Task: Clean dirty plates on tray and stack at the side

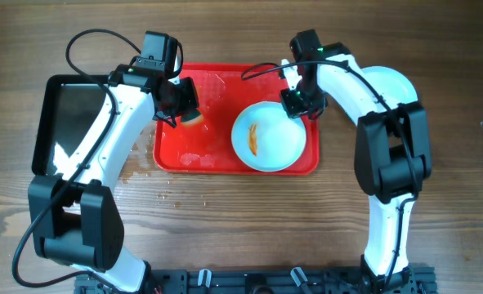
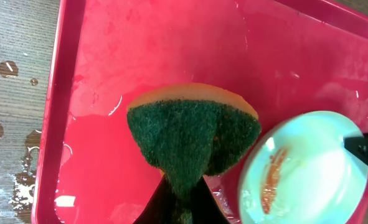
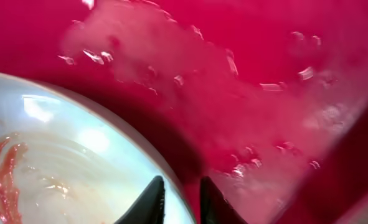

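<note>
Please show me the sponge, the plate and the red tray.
sponge (image 2: 190, 134), left wrist view, on its green face
plate (image 1: 283, 140), overhead view, on its unsmeared inside
tray (image 1: 216, 106), overhead view, on its bare floor

The plate (image 1: 268, 139) lies in the right half of the tray (image 1: 216, 155); my right gripper (image 3: 180, 202) pinches its far rim. My left gripper (image 2: 182, 198) holds the sponge (image 2: 193, 134) at the tray's left half.

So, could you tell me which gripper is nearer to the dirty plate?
Right. The right gripper has the rim of the plate between its fingers. The left gripper holds a sponge over the tray, left of the plate and clear of it.
</note>
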Controlling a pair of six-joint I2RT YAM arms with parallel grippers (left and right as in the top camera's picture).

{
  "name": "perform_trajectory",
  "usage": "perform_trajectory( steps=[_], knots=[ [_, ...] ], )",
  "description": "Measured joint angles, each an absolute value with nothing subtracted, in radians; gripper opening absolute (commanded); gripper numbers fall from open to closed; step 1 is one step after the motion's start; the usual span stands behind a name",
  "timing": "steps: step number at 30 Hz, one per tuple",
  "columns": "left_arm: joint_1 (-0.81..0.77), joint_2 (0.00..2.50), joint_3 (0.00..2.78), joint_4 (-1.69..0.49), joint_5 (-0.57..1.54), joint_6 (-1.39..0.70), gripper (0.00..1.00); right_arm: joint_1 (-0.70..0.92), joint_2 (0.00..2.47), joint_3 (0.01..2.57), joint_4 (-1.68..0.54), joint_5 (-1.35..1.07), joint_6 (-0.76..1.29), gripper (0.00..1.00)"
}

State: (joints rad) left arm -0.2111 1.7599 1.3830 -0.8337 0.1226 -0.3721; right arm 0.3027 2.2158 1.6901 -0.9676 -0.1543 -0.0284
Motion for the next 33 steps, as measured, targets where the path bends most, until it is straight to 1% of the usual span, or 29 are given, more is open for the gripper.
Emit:
perform_trajectory(
  steps=[2, 4, 5, 7, 8, 9, 11, 13, 16, 17, 18, 19, 22, 26, 29, 33],
  knots=[
    [-0.211, 1.76, 1.383, -0.834, 0.123, -0.372, 0.04, 0.34, 2.216, 1.689, -0.905, -0.173, 0.025, 0.04],
    [-0.211, 1.76, 1.383, -0.834, 0.123, -0.372, 0.04, 0.393, 2.216, 1.689, -0.824, -0.19, 0.109, 0.06],
    [-0.211, 1.76, 1.383, -0.835, 0.123, -0.372, 0.04, 0.429, 2.216, 1.689, -0.771, -0.199, 0.186, 0.19],
    [-0.211, 1.76, 1.383, -0.835, 0.126, -0.372, 0.04, 0.452, 2.216, 1.689, -0.72, -0.213, 0.267, 0.41],
    [-0.211, 1.76, 1.383, -0.836, 0.126, -0.372, 0.04, 0.456, 2.216, 1.689, -0.709, -0.228, 0.295, 0.47],
    [-0.211, 1.76, 1.383, -0.835, 0.126, -0.372, 0.04, 0.456, 2.216, 1.689, -0.709, -0.237, 0.317, 0.5],
    [-0.211, 1.76, 1.383, -0.835, 0.126, -0.372, 0.04, 0.451, 2.216, 1.707, -0.769, -0.243, 0.316, 0.52],
    [-0.211, 1.76, 1.383, -0.835, 0.126, -0.372, 0.04, 0.439, 2.216, 1.76, -0.869, -0.248, 0.317, 0.52],
    [-0.211, 1.76, 1.383, -0.835, 0.126, -0.372, 0.04, 0.421, 2.216, 1.824, -1.008, -0.324, 0.326, 0.45],
    [-0.211, 1.76, 1.383, -0.835, 0.126, -0.372, 0.04, 0.423, 2.216, 1.824, -1.027, -0.334, 0.346, 0.38],
    [-0.211, 1.76, 1.383, -0.834, 0.126, -0.372, 0.04, 0.434, 2.216, 1.816, -1.025, -0.329, 0.379, 0.33],
    [-0.211, 1.76, 1.383, -0.835, 0.126, -0.372, 0.04, 0.446, 2.216, 1.803, -1.009, -0.311, 0.42, 0.31],
    [-0.211, 1.76, 1.383, -0.843, 0.126, -0.372, 0.04, 0.517, 2.216, 1.737, -0.972, -0.254, 0.591, 0.32],
    [-0.211, 1.76, 1.383, -0.847, 0.126, -0.372, 0.04, 0.558, 2.216, 1.704, -0.907, -0.227, 0.762, 0.32],
    [-0.211, 1.76, 1.383, -0.85, 0.126, -0.372, 0.04, 0.559, 2.216, 1.703, -0.904, -0.21, 0.841, 0.32],
    [-0.211, 1.76, 1.383, -0.85, 0.126, -0.372, 0.04, 0.559, 2.216, 1.702, -0.904, -0.192, 0.893, 0.31]
  ],
)
